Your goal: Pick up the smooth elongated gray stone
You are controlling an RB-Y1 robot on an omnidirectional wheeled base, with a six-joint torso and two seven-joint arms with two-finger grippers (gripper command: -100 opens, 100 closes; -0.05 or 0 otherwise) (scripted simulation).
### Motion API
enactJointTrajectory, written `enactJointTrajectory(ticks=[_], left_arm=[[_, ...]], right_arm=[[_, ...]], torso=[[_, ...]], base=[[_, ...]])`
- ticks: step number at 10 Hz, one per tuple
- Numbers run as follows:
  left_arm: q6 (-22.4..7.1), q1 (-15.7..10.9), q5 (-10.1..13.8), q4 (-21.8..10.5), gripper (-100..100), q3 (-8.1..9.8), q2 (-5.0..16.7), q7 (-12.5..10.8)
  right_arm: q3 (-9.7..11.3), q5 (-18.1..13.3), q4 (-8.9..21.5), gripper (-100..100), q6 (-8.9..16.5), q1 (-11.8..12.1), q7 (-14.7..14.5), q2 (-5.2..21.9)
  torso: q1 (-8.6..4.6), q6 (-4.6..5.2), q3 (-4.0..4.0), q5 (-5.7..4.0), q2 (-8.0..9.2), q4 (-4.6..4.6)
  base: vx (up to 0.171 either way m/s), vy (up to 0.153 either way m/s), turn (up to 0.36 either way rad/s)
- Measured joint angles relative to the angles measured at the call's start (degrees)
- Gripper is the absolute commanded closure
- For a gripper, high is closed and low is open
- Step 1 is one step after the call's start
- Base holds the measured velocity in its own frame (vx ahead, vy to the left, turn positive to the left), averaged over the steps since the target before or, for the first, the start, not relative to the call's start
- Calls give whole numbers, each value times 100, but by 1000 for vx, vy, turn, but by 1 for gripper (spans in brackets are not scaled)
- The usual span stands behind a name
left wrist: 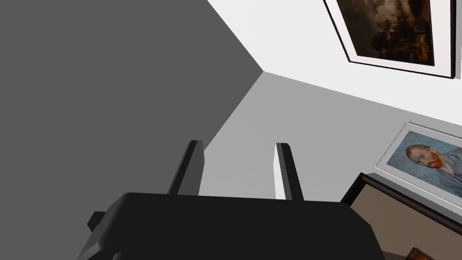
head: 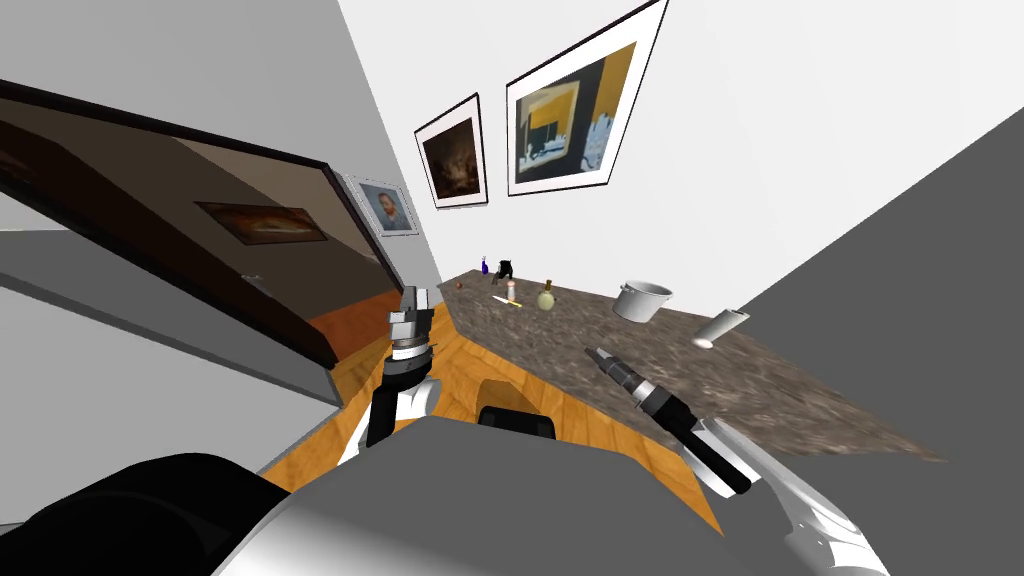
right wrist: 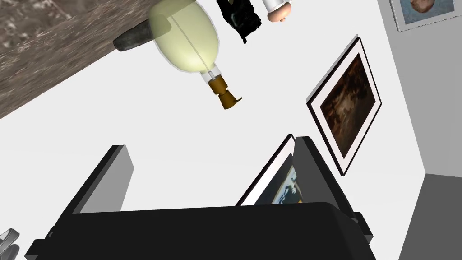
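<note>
— Two grippers: what are they doing?
— The right gripper (right wrist: 207,142) has its fingers spread wide with nothing between them. It hangs low over the near side of the counter (head: 760,390).
— And the stone?
— The stone (right wrist: 133,37) lies on the counter, dark grey and long. It is partly hidden behind the flask (right wrist: 185,38), so I cannot tell whether the two touch. It is well ahead of the right fingers (right wrist: 106,180) and nothing grips it.
— What stands near it?
— A black thing (right wrist: 237,16) and a white bottle (right wrist: 275,6), just beyond the flask. Farther along the counter are a pot (head: 641,300) and a white tube (head: 721,327) standing upright.
— The left arm?
— The left gripper (head: 415,300) is raised over the floor (head: 480,365), off the counter's end. Its fingers are apart and it holds nothing.
</note>
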State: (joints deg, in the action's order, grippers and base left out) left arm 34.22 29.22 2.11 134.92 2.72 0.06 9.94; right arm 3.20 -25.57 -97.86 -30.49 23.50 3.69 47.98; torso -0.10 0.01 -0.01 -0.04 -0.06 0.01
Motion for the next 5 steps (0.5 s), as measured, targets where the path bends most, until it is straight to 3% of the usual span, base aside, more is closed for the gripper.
enactJointTrajectory(ticks=[5], left_arm=[[0, 0, 0, 0, 0, 0, 0, 0]], right_arm=[[341, -276, 765, -100, -274, -53, -94, 805]], torso=[[-1, -5, -12, 0, -21, -4]], base=[[27, -11, 200]])
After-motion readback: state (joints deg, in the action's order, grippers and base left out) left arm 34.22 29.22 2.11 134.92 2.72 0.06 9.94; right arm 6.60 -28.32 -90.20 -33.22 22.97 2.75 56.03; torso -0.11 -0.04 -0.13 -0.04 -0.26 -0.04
